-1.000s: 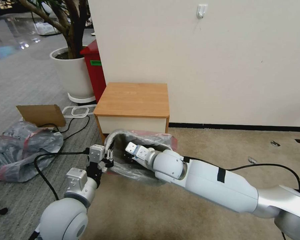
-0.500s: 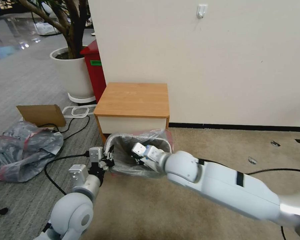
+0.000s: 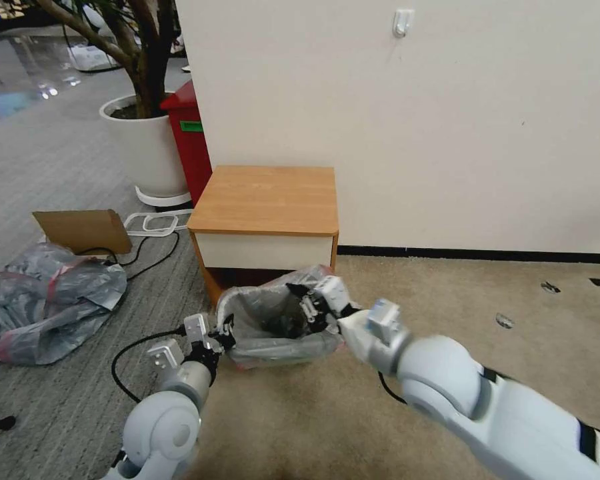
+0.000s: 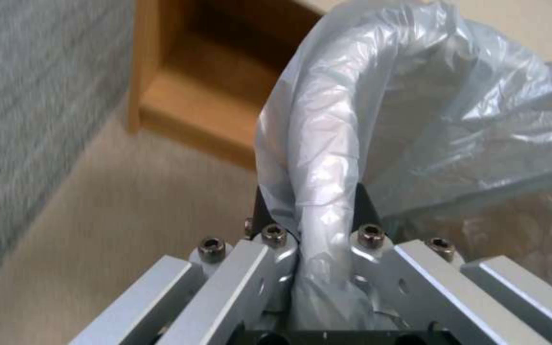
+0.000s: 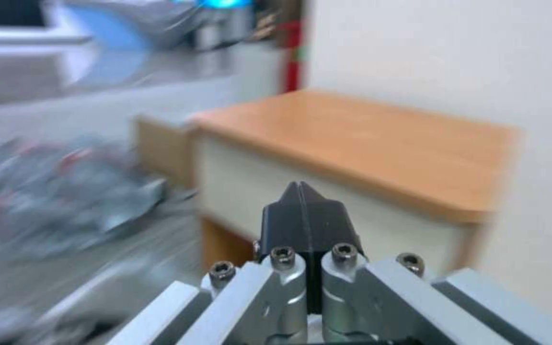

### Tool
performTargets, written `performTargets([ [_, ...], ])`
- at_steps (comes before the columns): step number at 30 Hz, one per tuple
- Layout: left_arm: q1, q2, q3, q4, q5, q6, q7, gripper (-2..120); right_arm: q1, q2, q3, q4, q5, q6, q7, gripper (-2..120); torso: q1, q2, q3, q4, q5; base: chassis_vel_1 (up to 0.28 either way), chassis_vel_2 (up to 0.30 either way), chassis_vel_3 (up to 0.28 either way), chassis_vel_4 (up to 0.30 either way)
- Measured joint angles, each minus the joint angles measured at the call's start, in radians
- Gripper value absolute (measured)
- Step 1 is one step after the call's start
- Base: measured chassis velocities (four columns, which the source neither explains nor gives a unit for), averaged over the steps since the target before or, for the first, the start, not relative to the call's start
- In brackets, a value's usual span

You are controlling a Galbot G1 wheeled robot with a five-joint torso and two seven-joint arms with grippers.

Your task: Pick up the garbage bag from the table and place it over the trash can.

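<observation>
The garbage bag [image 3: 260,313], thin grey plastic with a pink-red rim, lies draped over the trash can [image 3: 280,348] held off the floor in front of the table [image 3: 267,197]. The can's rolled rim [image 4: 327,139] shows through the plastic in the left wrist view. My left gripper [image 3: 221,331] is at the can's left side, shut on a fold of the bag [image 4: 317,191] pulled over that rim. My right gripper [image 3: 311,308] hovers over the can's right rear edge. Its fingers [image 5: 302,225] are pressed together with nothing between them, pointing toward the table [image 5: 352,134].
A tall red bin [image 3: 190,133] and a white plant pot [image 3: 147,150] stand left of the table by the wall. A heap of grey-pink bags [image 3: 43,300], a cardboard sheet [image 3: 83,230] and black cables [image 3: 130,347] lie on the floor to the left. Beige carpet spreads to the right.
My right arm has drawn back out of the can, and its gripper now sits higher at the right rear rim. The left gripper moved well down, still holding the bag.
</observation>
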Motion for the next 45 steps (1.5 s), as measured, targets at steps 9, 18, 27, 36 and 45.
performTargets([
  [9, 0.135, -0.051, 0.039, -0.034, 0.062, 0.001, 0.003, 5, -0.402, 0.251, 0.33, 0.035, -0.282, 0.209, -0.03, 35, 0.0, 0.0, 0.0, 0.0, 0.0, 0.0, 0.0, 0.0, 0.0],
  [18, 0.156, -0.079, 0.129, -0.017, 0.155, 0.002, 0.001, 5, -0.525, 0.339, 0.409, -0.017, -0.298, 0.318, -0.023, 67, 0.0, 0.0, 0.0, 0.0, 0.0, 0.0, 0.0, 0.0, 0.0],
  [27, 0.149, -0.075, 0.15, 0.005, 0.194, 0.017, 0.002, 31, -0.547, 0.355, 0.453, -0.039, -0.281, 0.344, -0.022, 96, 0.0, 0.0, 0.0, 0.0001, 0.0, 0.0, 0.0, 0.0, 0.0],
  [36, 0.172, -0.066, 0.141, -0.019, 0.247, 0.015, 0.005, 67, -0.544, 0.355, 0.451, -0.057, -0.27, 0.349, -0.017, 100, 0.0, 0.0, 0.0, 0.0001, 0.0, 0.0, 0.0, 0.0, 0.0],
  [45, 0.212, -0.051, 0.083, -0.022, 0.545, -0.158, 0.091, 97, -0.584, 0.354, 0.457, -0.074, -0.219, 0.373, -0.016, 100, 0.0, 0.0, 0.0, 0.0002, -0.0002, 0.0, 0.0, 0.0, 0.0],
])
